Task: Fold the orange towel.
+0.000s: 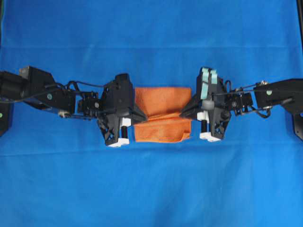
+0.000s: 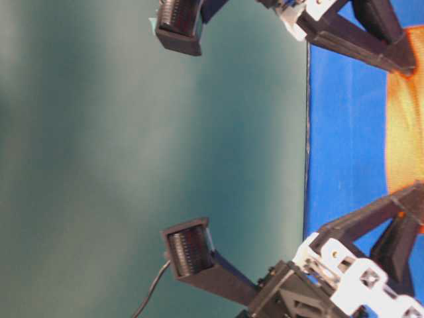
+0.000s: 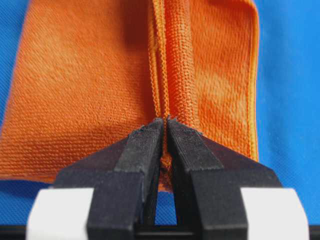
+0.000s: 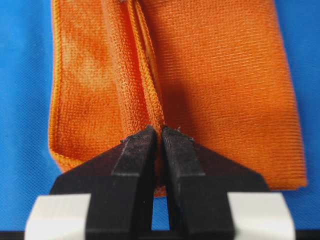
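Note:
The orange towel (image 1: 162, 114) lies in the middle of the blue table between my two grippers, with a raised ridge running across it from side to side. My left gripper (image 1: 140, 115) is shut on the towel's left edge; in the left wrist view the left gripper (image 3: 165, 120) pinches the doubled hem of the orange towel (image 3: 85, 95). At the right edge my right gripper (image 1: 185, 112) does the same, and the right wrist view shows the right gripper (image 4: 159, 128) clamped on a pleat of the orange towel (image 4: 220, 95). In the table-level view the orange towel (image 2: 405, 132) shows only at the right edge.
The blue tablecloth (image 1: 151, 189) covers the whole work surface around the towel. Both black arms reach in from the left (image 1: 52, 94) and right (image 1: 274, 94) sides. The table-level view is turned sideways, showing the table edge (image 2: 307, 132) and a plain green wall.

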`<state>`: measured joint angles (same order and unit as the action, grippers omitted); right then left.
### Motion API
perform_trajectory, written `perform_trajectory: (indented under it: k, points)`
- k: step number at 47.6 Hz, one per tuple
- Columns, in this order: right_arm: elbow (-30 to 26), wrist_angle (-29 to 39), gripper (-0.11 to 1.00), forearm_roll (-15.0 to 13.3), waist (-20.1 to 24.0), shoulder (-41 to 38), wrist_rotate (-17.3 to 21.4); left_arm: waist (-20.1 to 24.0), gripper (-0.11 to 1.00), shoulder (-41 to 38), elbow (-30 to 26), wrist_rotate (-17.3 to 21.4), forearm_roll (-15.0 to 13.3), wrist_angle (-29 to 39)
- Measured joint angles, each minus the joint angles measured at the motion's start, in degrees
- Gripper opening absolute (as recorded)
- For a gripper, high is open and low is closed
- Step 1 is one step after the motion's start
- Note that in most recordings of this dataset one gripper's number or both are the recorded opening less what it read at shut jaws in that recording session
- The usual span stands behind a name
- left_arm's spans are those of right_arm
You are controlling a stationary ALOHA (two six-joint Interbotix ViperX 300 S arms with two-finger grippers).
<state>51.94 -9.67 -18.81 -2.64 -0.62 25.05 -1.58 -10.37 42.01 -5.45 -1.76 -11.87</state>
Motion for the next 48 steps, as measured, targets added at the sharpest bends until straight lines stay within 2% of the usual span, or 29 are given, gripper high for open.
perform_trajectory:
  k: [18, 21, 25, 30, 33, 35, 42, 48]
  points:
    - [-0.1, -1.1, 0.06, 1.2, 0.2, -1.7, 0.0, -0.3, 0.03, -0.9, -0.2, 0.0, -0.1, -1.8]
    - [-0.1, -1.1, 0.09, 1.5, 0.2, -1.7, 0.0, -0.3, 0.05, -0.9, -0.2, 0.0, -0.1, -2.4]
    - [-0.2, -1.1, 0.33, 1.6, 0.2, -1.7, 0.0, -0.3, 0.23, -1.0, -0.2, 0.0, -0.1, -2.7]
    - [-0.6, -1.0, 0.61, 1.7, 0.4, -1.7, 0.0, -0.4, 0.54, -0.9, -0.2, 0.0, -0.1, -2.8]
    - [-1.1, -0.8, 0.65, 1.7, 0.9, -1.7, -0.1, -0.4, 0.73, -1.0, -0.2, 0.0, -0.1, -2.5]
    - [-1.6, -0.4, 0.63, 1.7, 1.1, -1.6, -0.1, -0.4, 0.8, -0.9, -0.2, 0.0, -0.1, -2.3]
    - [-3.1, 3.4, 0.62, 1.6, 2.0, 0.3, -0.3, -0.4, 0.71, -0.2, -0.2, 0.3, -0.1, 0.0]
    - [-3.8, 8.8, 0.62, 1.6, 2.5, 4.7, -0.7, -0.4, 0.7, 4.3, -0.1, 0.7, 0.0, 4.2]
